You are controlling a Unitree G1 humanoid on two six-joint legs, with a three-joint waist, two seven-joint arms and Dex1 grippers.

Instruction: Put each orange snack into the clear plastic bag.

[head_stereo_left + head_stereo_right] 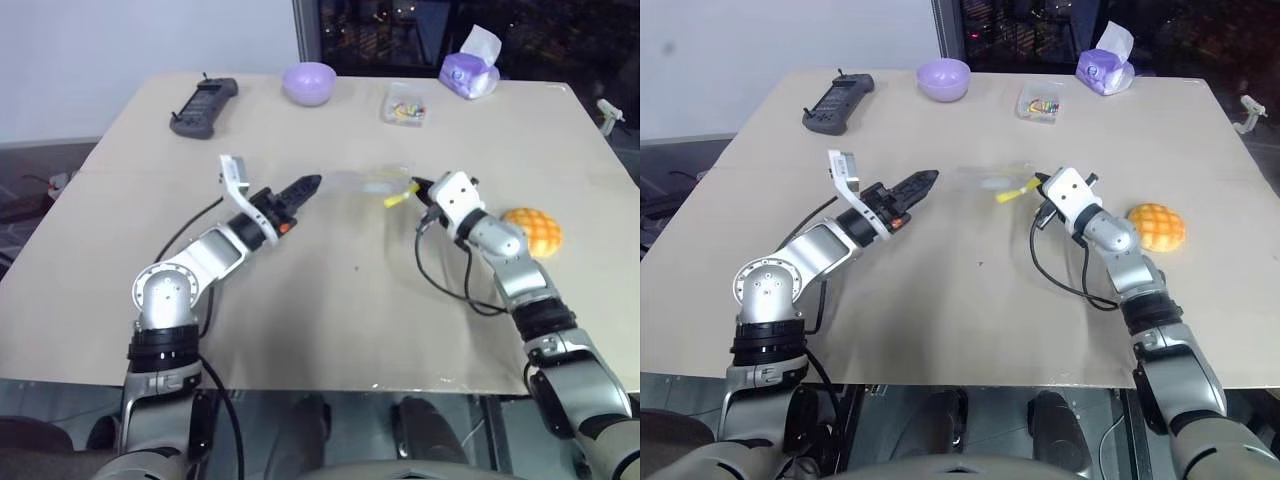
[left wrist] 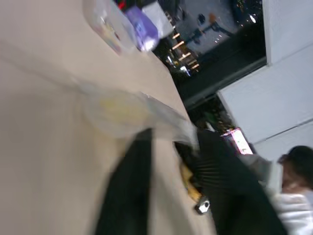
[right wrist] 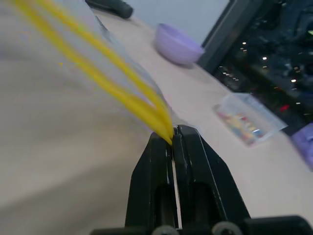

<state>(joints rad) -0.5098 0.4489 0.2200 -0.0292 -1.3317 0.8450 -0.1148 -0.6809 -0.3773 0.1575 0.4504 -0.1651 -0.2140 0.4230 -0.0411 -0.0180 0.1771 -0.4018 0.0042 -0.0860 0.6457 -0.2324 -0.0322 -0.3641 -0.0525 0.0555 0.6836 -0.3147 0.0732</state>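
The clear plastic bag [image 1: 365,182] is held up above mid-table, its yellow strip [image 3: 122,93] at the end toward my right gripper. My right gripper [image 1: 415,188] is shut on that strip, and the right wrist view shows both fingers [image 3: 195,171] pinching it. My left gripper [image 1: 308,184] points at the bag's other end, close to its edge. In the left wrist view its fingers [image 2: 127,186] stand apart with nothing between them, so it is open. One orange snack [image 1: 532,230], a round bun with a scored top, sits on the table just right of my right forearm.
Along the far edge of the table [image 1: 330,330] are a black handheld controller [image 1: 204,106], a purple bowl [image 1: 308,83], a small clear box of colourful bits [image 1: 405,105] and a purple tissue pack [image 1: 470,70]. Cables hang from both wrists.
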